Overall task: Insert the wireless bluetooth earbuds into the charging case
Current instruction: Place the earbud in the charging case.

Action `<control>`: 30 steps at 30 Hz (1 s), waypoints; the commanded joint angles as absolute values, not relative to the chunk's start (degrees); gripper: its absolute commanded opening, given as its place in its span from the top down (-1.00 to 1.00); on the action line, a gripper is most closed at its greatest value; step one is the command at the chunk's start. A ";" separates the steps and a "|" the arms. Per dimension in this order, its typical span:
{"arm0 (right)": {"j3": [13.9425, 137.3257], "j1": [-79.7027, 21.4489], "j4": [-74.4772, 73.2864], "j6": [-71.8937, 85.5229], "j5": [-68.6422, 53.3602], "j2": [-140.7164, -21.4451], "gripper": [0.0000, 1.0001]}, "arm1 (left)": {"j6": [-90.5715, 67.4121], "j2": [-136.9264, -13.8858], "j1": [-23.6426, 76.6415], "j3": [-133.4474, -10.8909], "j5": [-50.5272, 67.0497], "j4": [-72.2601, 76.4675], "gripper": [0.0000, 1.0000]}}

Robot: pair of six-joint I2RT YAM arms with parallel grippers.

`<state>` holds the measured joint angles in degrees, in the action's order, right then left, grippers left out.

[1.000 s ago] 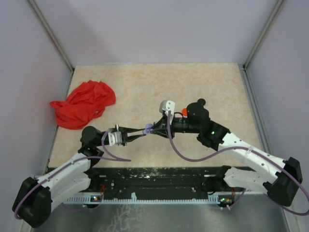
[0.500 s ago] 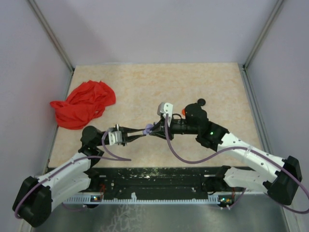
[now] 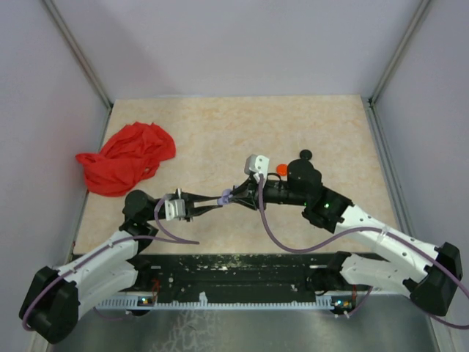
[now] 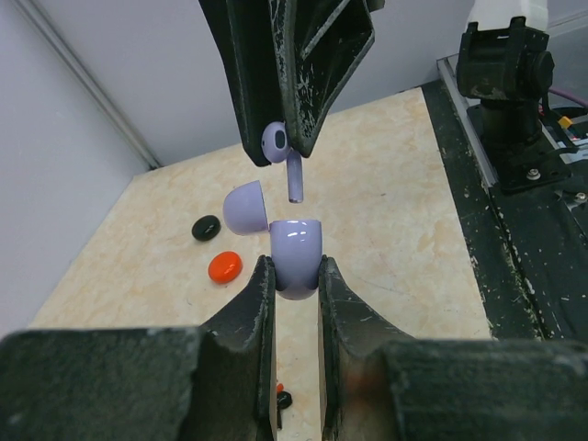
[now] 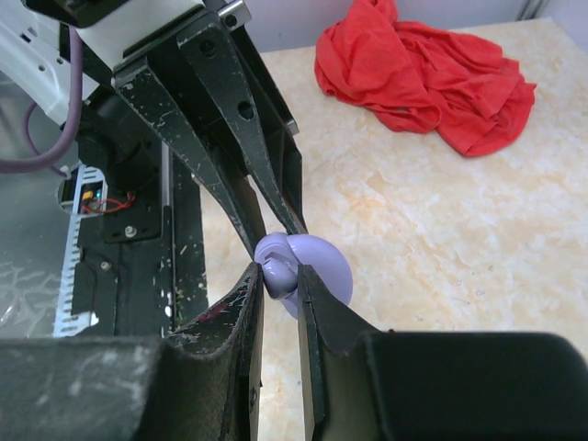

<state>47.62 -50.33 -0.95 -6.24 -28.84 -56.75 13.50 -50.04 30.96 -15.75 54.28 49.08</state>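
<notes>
My left gripper [image 4: 296,276] is shut on the body of a lavender charging case [image 4: 296,257], whose lid [image 4: 245,207] hangs open to the left. My right gripper [image 5: 277,280] is shut on a lavender stemmed earbud [image 4: 276,142] and holds it just above the open case, stem pointing down, a small gap between them. In the right wrist view the earbud [image 5: 277,266] sits in front of the case [image 5: 326,266]. In the top view both grippers meet at the case [image 3: 226,196] near the table's middle front.
A round orange disc [image 4: 224,267] and a round black disc [image 4: 206,227] lie on the table behind the case. Tiny reddish-orange and black bits [image 4: 280,395] lie under my left fingers. A red cloth [image 3: 128,158] lies at the back left.
My right wrist shifted slightly left, then back right, with the earbud still over the case. My left arm has stayed put.
</notes>
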 commanded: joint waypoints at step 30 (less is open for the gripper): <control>47.70 -50.73 2.73 -6.00 -30.59 -58.01 1.00 | 11.35 -50.01 30.69 -17.14 56.69 52.38 0.99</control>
<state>47.62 -50.37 -0.03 -5.87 -30.11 -57.82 12.23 -50.13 30.96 -15.99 55.02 50.00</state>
